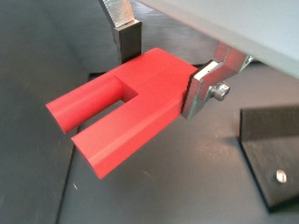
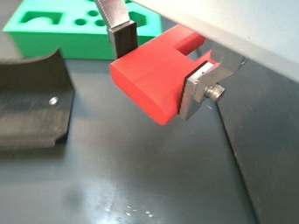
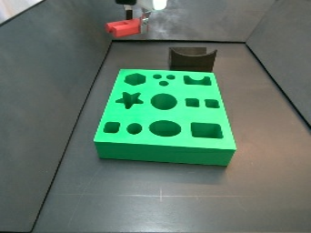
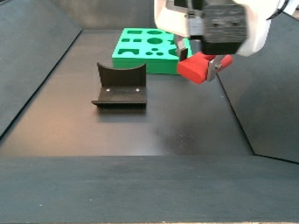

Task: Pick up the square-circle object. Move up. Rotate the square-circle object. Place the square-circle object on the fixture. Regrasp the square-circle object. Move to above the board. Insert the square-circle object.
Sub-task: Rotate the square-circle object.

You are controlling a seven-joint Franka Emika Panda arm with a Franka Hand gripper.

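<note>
Your board (image 3: 166, 116) lies on the floor. The fixture (image 3: 191, 57) stands just beyond its far edge. The gripper (image 4: 208, 63) hangs above the floor beside the fixture, holding the square-circle object (image 4: 195, 67).

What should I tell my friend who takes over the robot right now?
Pincer: shut on the square-circle object, held up in the air off the floor, seen in both wrist views and both side views.
Fixture: standing empty on the floor, beside the board.
Board: flat on the floor, none of its holes filled.
Done: the red piece is picked up and lifted.
Left: rotate it if needed, set it on the fixture, regrasp it, carry it above the board, insert it.
</note>
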